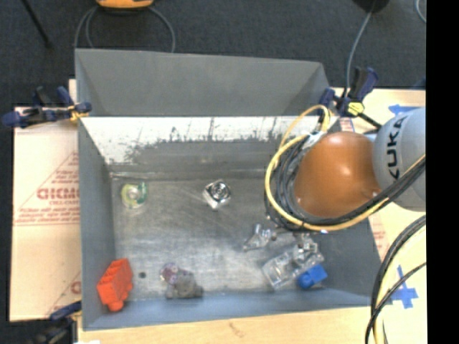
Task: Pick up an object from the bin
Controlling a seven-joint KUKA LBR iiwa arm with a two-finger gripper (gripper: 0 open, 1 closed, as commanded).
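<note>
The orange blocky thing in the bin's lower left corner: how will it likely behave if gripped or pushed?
The orange block looks chunky and angular, so it would probably slide, not roll. Its ridged shape suggests stiff plastic, likely light. It lies close to the bin wall, which may crowd a grasp.

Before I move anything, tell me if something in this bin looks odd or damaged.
Nothing stands out. The orange toy, shiny metal piece and greenish round piece lie apart on the bin floor, none visibly broken. The claw hangs by a clear plastic piece and a blue block.
</note>
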